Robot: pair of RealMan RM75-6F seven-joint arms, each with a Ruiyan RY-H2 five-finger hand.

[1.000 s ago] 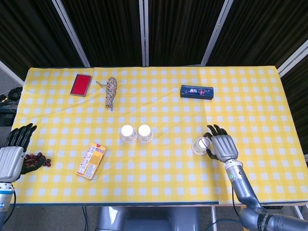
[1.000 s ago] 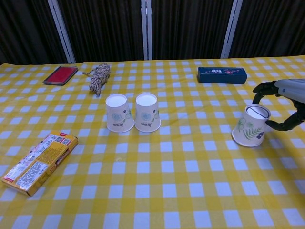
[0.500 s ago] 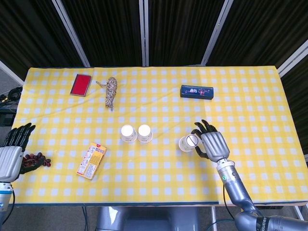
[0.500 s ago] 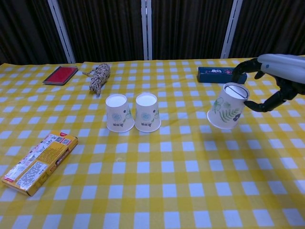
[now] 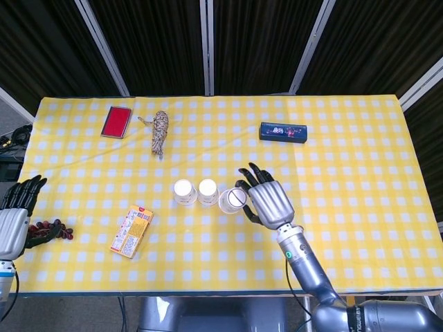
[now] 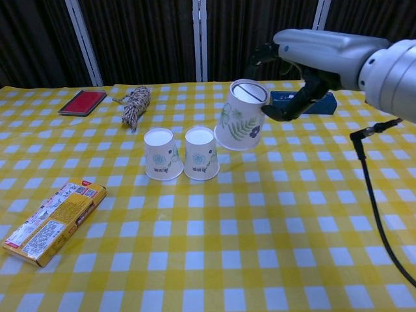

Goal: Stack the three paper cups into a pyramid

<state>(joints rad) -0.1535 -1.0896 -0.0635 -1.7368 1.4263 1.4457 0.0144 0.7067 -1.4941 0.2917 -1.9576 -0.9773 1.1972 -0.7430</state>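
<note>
Holding a third paper cup upside down and tilted, clear of the tablecloth, just right of the two cups below; gripped by the right hand, fingers curled round its upper part, fern print facing the chest camera. Hanging in mid-table, roughly halfway between the near and far edges.

Standing upside down side by side on the cloth: the left cup and the right cup, rims touching or nearly so; cannot tell which.

Hovering at the left edge of the table near the front corner: the left hand, fingers spread and pointing away, holding nothing, seen only from the head camera. Just beside it, a small dark beaded thing, too small to identify.

Lying toward the far left corner: a red flat case, and next to it a bundle of twisted rope. Near the far edge, right of centre: a dark blue box. Toward the front left: an orange snack packet, set at an angle.
</note>
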